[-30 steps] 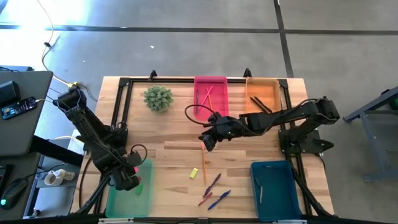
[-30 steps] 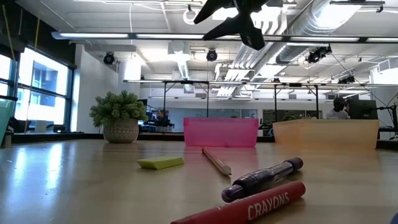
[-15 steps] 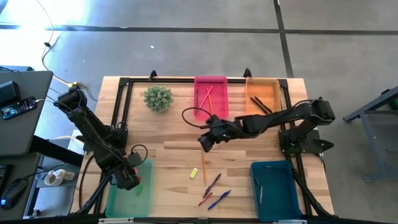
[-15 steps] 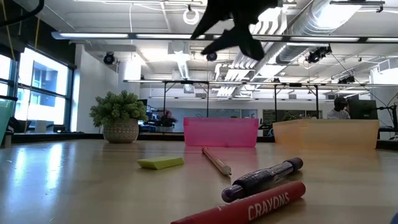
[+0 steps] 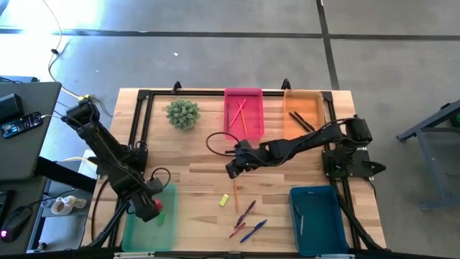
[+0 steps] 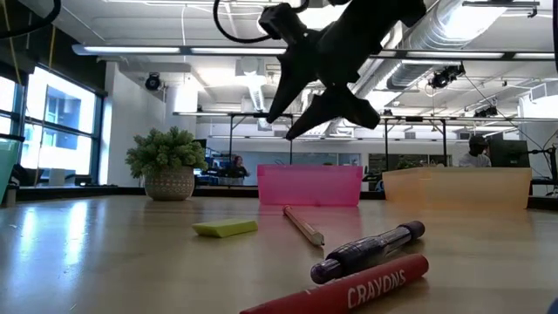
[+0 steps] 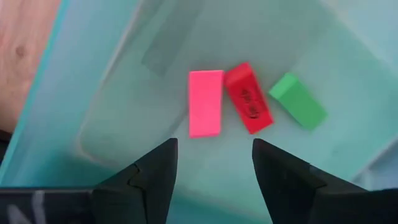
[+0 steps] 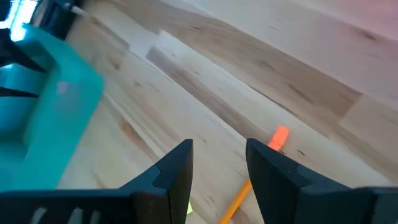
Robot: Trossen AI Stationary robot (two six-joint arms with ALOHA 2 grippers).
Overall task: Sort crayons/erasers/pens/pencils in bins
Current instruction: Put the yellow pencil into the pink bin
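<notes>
Plainly: stubby pink, red, green erasers.

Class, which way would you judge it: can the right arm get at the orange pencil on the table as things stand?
Probably yes. The right gripper hangs just above the orange pencil, its fingers open, with part of the pencil's shaft showing between them in the wrist view. The pencil lies alone on bare wood; nothing blocks the way down.

Open-plan robotics lab or industrial workspace

Exposed ceiling ducts and strip lights run over a wide hall with big windows; a bare concrete floor surrounds the wooden surface, with a side desk of electronics, trailing cables and a person seated far behind.
</notes>
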